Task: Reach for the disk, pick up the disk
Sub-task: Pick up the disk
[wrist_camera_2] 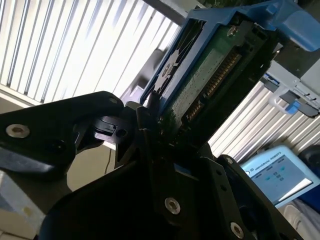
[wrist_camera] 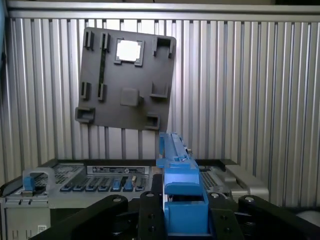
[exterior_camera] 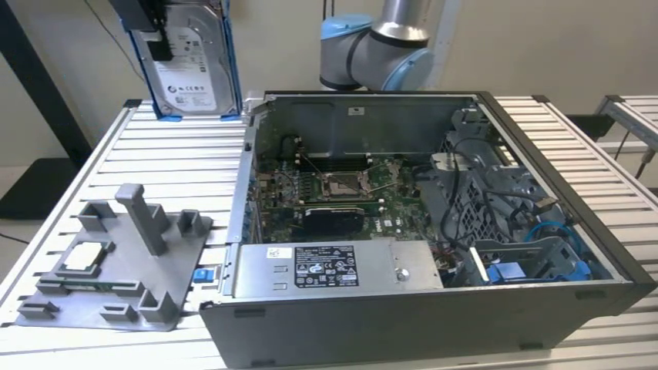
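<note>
The tool (wrist_camera: 185, 214) is seen clamped on the disk (exterior_camera: 191, 73), which is held upright in the air above the slatted counter (exterior_camera: 175, 166), near the open computer case (exterior_camera: 411, 316).

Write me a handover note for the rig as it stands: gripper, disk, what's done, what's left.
Gripper: fingers shut on the disk, one on each side of its blue rail in the first wrist view.
Disk: held upright, label facing the exterior camera, at the exterior view's left, beside the open computer case. It looks lifted off the slatted table.
Grey fixture tray: on the table, with a square chip seated in it.
Done: reach and pick-up, judging by the grip.
Left: nothing of the task as worded.
</note>
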`<state>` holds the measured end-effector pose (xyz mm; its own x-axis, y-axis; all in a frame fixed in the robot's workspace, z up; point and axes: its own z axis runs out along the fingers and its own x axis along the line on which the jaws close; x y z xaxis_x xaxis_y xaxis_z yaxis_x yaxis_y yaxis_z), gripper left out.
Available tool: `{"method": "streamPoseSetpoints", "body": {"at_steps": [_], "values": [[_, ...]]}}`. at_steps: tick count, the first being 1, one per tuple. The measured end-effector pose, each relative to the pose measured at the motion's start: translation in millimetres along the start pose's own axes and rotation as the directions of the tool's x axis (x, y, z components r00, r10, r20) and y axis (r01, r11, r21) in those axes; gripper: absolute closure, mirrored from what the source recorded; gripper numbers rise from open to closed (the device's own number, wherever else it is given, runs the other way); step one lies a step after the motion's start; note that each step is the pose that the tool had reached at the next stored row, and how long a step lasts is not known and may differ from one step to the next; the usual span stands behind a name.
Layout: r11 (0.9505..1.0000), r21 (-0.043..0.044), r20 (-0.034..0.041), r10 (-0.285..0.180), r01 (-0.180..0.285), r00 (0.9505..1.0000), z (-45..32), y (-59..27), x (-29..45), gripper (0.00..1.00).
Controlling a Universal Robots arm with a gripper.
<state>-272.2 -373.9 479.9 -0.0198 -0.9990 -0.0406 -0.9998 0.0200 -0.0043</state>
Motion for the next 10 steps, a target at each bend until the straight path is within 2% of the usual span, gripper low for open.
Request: {"method": "streamPoseSetpoints", "body": {"at_steps": [10], "values": [[1.0,-0.0001,0.0,0.0,0.0,1.0,0.3,-36.6,-0.7,1.0]]}}
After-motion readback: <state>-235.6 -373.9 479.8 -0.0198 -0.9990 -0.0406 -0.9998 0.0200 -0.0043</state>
